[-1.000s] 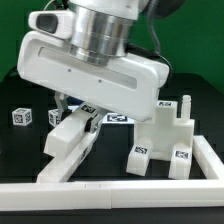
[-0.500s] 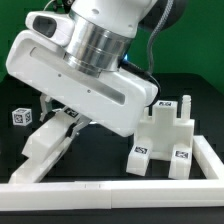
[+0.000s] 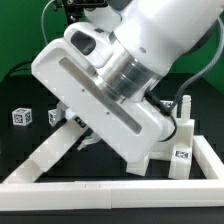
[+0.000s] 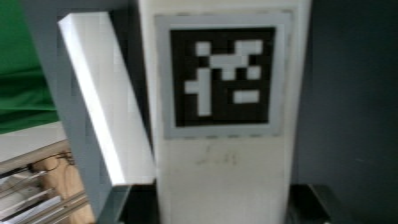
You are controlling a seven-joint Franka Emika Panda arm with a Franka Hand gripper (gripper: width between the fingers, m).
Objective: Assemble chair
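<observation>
Other things sit close by: a small cube (image 3: 22, 116) with a black-and-white tag, off on the exterior view's left, and the built chair part (image 3: 182, 150), a chunky white shape on the exterior view's right. We see only a bit of the built chair part, because the big white arm (image 3: 110, 90) leans across the middle and hides most of it. A small tag (image 3: 53, 117) shows near the cube, and it is stuck on a second small cube. The long chair piece (image 3: 55, 155) is tilted. Its low end is down by the white rail (image 3: 110, 188) on the exterior view's left, and its high end goes up under the arm. In the wrist view we see this piece run straight out from the gripper (image 4: 222, 205), with a big square tag on its flat face. The jaws are clamped on it, one dark finger on each side. The white rail runs along the front of the table and turns up the exterior view's right side, and the built chair part stands just beside that corner. Some dark table (image 3: 15, 145) shows between the cube and the tilted piece. The table top is black and flat. Behind it we see a green wall (image 3: 20, 40).
</observation>
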